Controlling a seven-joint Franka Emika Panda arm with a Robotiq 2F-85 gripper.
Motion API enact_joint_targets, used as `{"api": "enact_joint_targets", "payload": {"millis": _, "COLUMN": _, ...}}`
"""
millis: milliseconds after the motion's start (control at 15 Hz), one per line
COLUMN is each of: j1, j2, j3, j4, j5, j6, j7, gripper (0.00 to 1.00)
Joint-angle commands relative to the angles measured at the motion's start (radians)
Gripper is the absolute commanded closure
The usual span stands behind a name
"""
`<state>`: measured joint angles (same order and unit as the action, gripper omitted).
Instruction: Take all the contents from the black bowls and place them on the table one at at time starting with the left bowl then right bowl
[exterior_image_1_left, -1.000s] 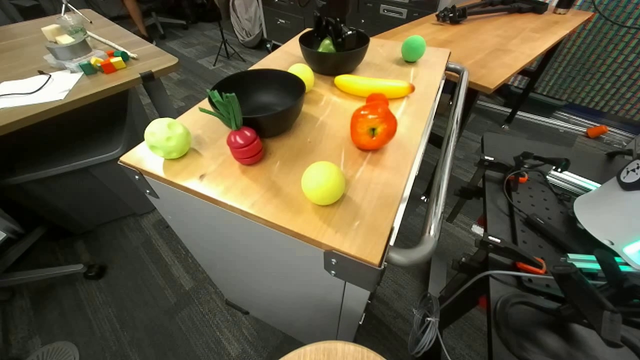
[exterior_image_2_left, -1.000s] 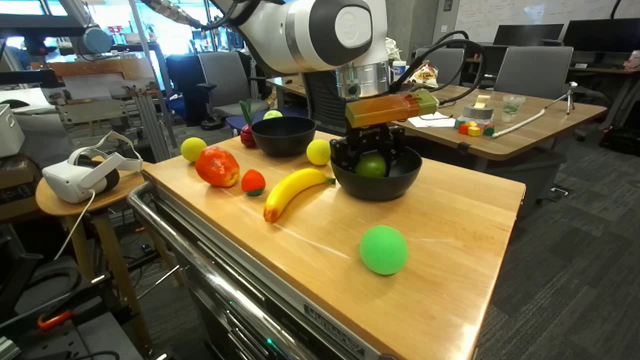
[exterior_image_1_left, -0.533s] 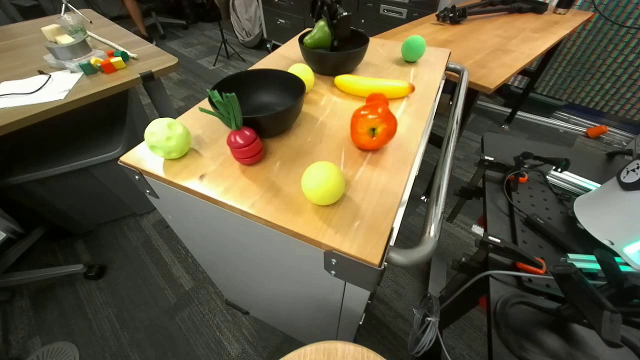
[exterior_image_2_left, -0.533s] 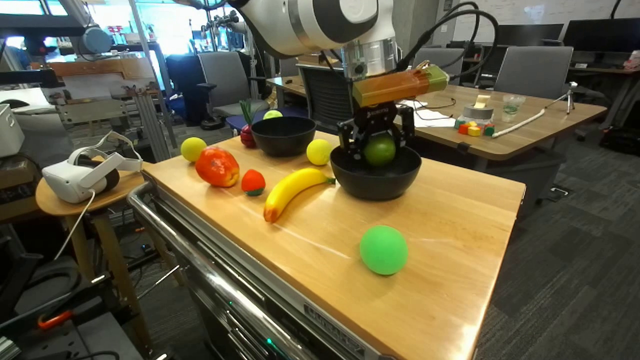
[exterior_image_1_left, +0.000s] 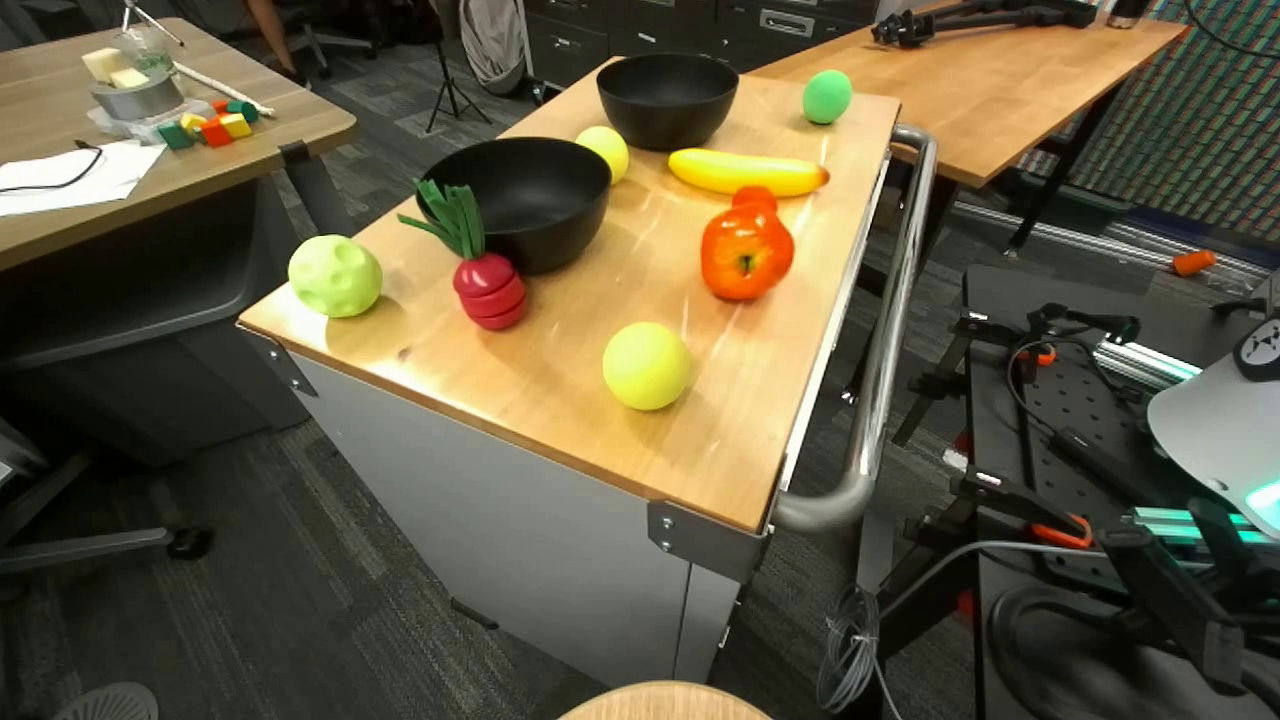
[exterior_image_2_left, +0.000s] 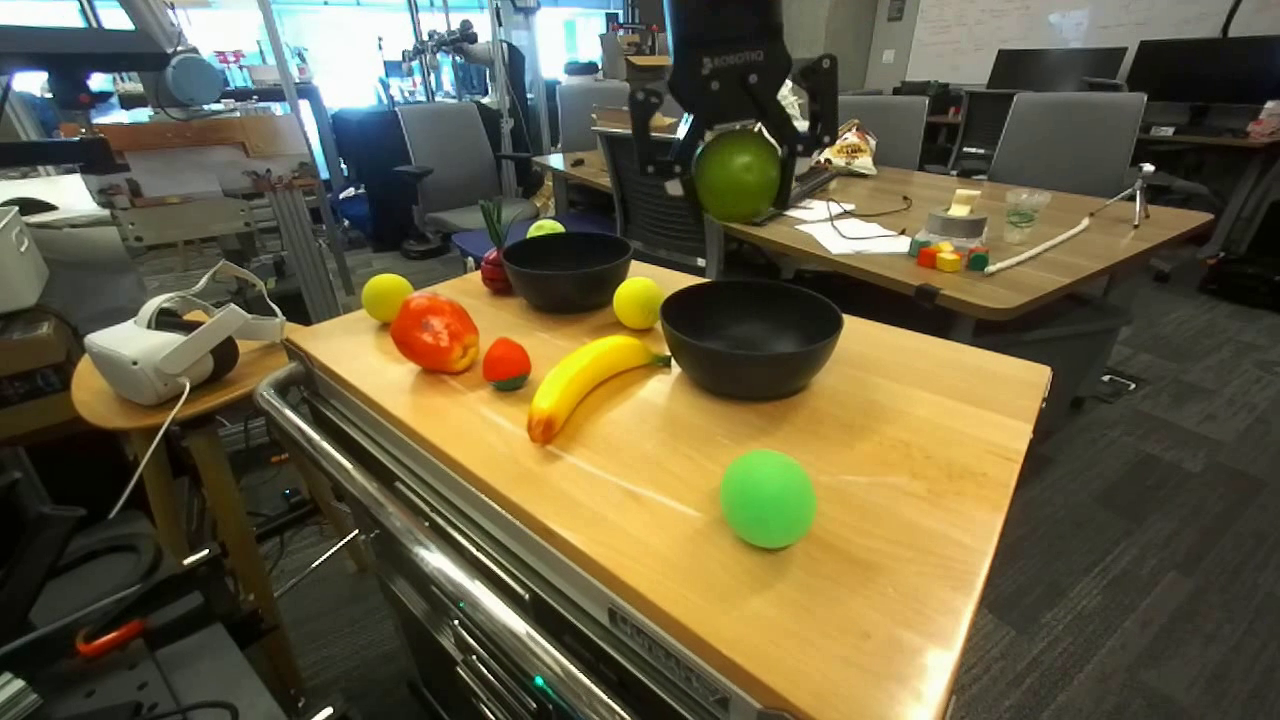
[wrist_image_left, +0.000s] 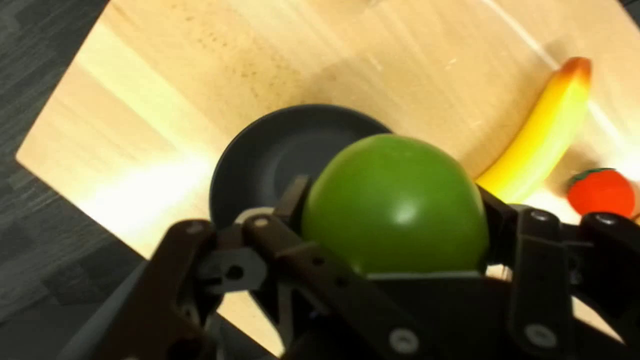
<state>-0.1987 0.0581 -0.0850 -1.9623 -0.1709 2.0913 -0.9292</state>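
My gripper (exterior_image_2_left: 738, 180) is shut on a smooth green fruit (wrist_image_left: 395, 205), held high over a black bowl (exterior_image_2_left: 752, 360). No contents show inside that bowl or the black bowl (exterior_image_1_left: 560, 245) beside it, though the fruit covers part of the nearer bowl in the wrist view. On the table (exterior_image_2_left: 880, 480) lie a banana (exterior_image_2_left: 590, 385), a red apple-like fruit (exterior_image_2_left: 435, 333), a small tomato (exterior_image_2_left: 506, 365), a green ball (exterior_image_2_left: 768, 500), two yellow balls (exterior_image_1_left: 647, 366) (exterior_image_1_left: 604, 155), a radish with green leaves (exterior_image_1_left: 490, 290) and a pale green round fruit (exterior_image_1_left: 336, 277).
A metal rail handle (exterior_image_1_left: 890, 330) runs along one table side. A stool with a white headset (exterior_image_2_left: 185, 335) stands close by. Another desk (exterior_image_2_left: 1100, 235) holds coloured blocks (exterior_image_2_left: 947, 258). The banana and one yellow ball sit close to the nearer bowl.
My gripper has lifted the green fruit up out of the bowl, well above its rim. It has left one exterior view altogether. The bowls and the other fruits have stayed put.
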Motion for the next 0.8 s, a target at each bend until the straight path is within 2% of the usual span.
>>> {"api": "enact_joint_targets", "payload": {"millis": 0, "j1": 0.018, "j2": -0.193, "j3": -0.027, "j4": -0.219, "j5": 0.058, "j6": -0.015, "j7": 0.14, "gripper": 0.58}}
{"api": "enact_joint_targets", "payload": {"millis": 200, "j1": 0.022, "j2": -0.257, "j3": -0.046, "j4": -0.382, "j5": 0.104, "j6": 0.082, "j7": 0.259, "gripper": 0.58}}
{"api": "enact_joint_targets", "payload": {"millis": 333, "j1": 0.023, "j2": -0.26, "j3": -0.056, "j4": -0.471, "j5": 0.109, "j6": 0.202, "j7": 0.332, "gripper": 0.58}}
{"api": "enact_joint_targets", "payload": {"millis": 467, "j1": 0.021, "j2": -0.23, "j3": -0.06, "j4": -0.538, "j5": 0.074, "j6": 0.341, "j7": 0.402, "gripper": 0.58}}
{"api": "enact_joint_targets", "payload": {"millis": 733, "j1": 0.014, "j2": -0.156, "j3": -0.057, "j4": -0.596, "j5": -0.021, "j6": 0.526, "j7": 0.487, "gripper": 0.58}}
